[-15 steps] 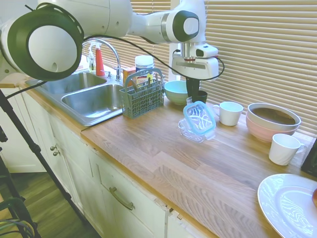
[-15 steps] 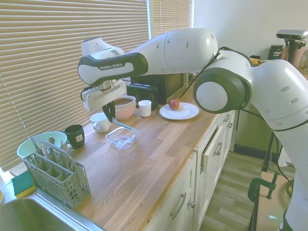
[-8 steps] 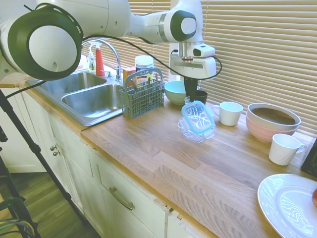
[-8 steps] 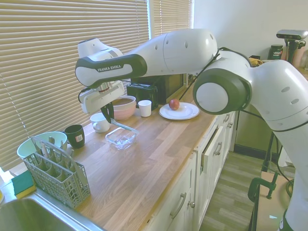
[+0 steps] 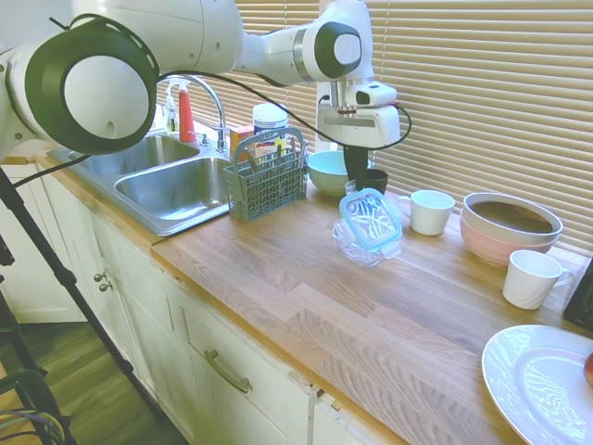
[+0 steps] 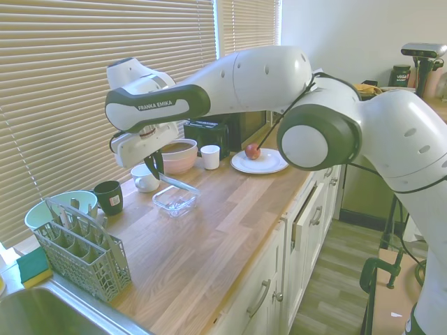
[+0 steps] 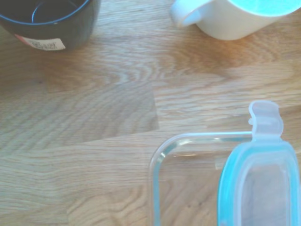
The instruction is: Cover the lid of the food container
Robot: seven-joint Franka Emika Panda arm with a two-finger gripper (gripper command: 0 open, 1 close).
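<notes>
Where the wooden counter [image 5: 306, 306] holds it, the container [image 5: 357, 244] sits mid-counter, and the lid [image 5: 371, 218] hangs tilted above it, one edge pinched in the clenched gripper [image 5: 353, 184]. Just behind stand a white mug [image 5: 432, 211], a dark cup [image 6: 109, 196] and a green bowl [image 5: 328, 171], then the blinds [image 5: 500, 83].
</notes>
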